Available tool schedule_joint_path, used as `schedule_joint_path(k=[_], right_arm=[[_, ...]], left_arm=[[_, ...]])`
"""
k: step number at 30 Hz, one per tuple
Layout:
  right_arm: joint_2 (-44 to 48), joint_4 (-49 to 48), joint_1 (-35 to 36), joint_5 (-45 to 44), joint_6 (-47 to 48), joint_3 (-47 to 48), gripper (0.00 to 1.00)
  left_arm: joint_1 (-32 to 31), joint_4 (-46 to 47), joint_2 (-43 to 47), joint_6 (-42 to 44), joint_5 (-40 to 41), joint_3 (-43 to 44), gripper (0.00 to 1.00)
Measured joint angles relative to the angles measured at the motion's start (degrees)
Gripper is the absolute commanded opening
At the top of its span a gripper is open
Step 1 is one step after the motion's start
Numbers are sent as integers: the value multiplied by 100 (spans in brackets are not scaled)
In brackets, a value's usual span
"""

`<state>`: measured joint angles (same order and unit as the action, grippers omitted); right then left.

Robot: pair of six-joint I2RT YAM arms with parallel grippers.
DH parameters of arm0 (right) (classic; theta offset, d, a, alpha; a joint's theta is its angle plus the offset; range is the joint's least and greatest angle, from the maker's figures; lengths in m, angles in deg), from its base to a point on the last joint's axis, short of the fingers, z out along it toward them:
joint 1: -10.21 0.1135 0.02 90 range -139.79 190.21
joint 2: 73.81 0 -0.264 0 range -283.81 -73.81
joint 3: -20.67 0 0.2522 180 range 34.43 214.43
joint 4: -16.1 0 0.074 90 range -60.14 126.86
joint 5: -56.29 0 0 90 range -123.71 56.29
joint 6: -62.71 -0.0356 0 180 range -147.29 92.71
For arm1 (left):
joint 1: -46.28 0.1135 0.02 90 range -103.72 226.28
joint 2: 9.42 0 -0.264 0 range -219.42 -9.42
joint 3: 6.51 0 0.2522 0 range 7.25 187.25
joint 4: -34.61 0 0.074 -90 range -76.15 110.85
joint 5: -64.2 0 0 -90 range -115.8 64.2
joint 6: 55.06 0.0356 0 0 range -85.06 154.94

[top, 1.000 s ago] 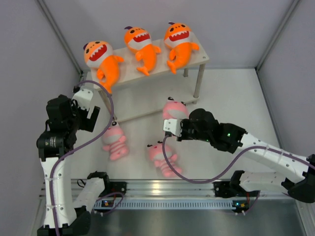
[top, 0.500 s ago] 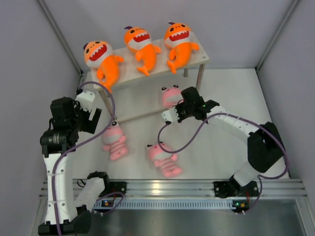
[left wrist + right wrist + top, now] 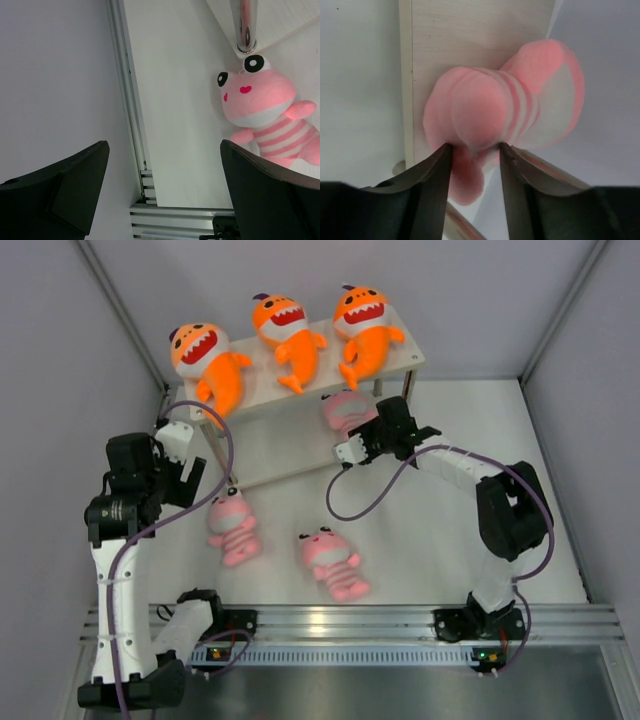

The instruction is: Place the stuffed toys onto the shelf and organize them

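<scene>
Three orange sharks lie on the top board of the wooden shelf at the back. My right gripper is opening on a pink striped toy and letting go of it at the shelf's right end, between the two boards. In the right wrist view the fingers stand apart at the toy's body, which lies on the pale board. Two more pink toys lie on the table, one at the left and one in the middle. My left gripper is open and empty, beside the left pink toy.
Grey walls close in the left, right and back. An aluminium rail runs along the near edge. The shelf's metal leg stands just behind the left pink toy. The shelf's lower board lies between the arms.
My right gripper has carried the pink toy from the middle of the table back and down to the shelf's right end. The left arm has shifted slightly.
</scene>
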<state>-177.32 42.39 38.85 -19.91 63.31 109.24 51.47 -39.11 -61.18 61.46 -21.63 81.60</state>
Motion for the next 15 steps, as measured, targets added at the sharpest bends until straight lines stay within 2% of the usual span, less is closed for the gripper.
schedule_joint_path(k=[1,5,11,15], right_arm=[[2,-4,-9,-20,13,-2,54],[160,-295,-26,-37,9,-282,67],[997,-415,127,-164,-170,-1069,68],[1849,-476,511,-472,-463,-1530,68]], left_arm=[[9,0,0,0,0,0,99],[33,0,-2,-2,-28,0,99],[61,17,31,-7,-173,-44,99],[96,44,175,-37,-282,-376,99]])
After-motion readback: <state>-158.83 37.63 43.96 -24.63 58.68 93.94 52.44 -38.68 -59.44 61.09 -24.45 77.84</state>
